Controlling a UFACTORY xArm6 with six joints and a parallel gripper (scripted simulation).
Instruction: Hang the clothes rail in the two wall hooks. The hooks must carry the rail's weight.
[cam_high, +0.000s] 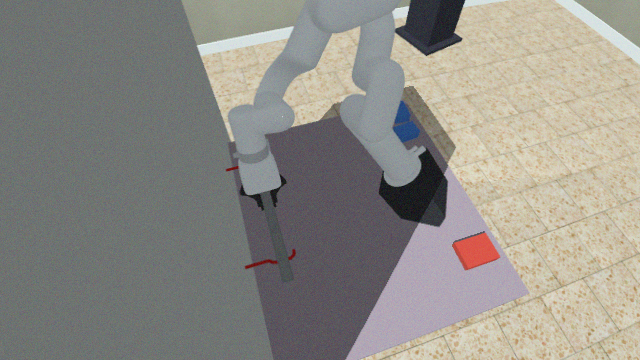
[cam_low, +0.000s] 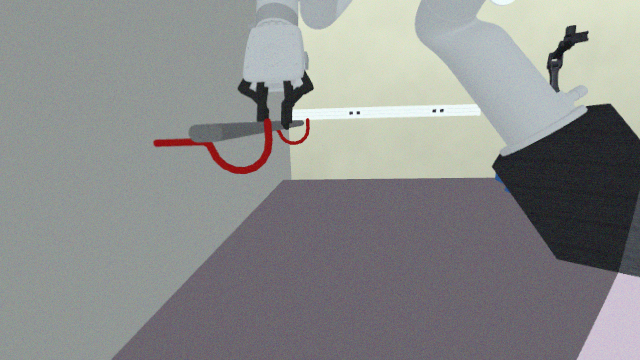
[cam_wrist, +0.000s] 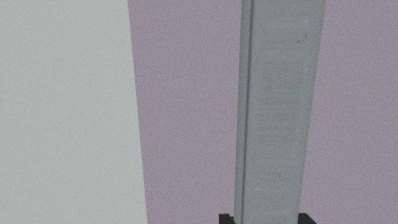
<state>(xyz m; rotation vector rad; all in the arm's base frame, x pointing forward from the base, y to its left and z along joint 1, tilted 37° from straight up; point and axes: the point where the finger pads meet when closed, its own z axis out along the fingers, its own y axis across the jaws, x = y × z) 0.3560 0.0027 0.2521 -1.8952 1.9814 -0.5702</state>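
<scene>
The clothes rail is a grey bar running along the grey wall. My gripper is shut on the rail near its far end and holds it level within the openings of the two red wall hooks. The near hook curls around the rail's near part. The far hook shows just behind my fingers. In the exterior view the rail sits above the bottoms of both hooks. The wrist view shows the rail over the mat, the grey wall at the left and my finger tips at the bottom.
A mauve mat covers the floor below, partly in shadow. A red flat block lies on it at the right. Blue blocks sit behind the robot base. A dark pedestal stands at the back.
</scene>
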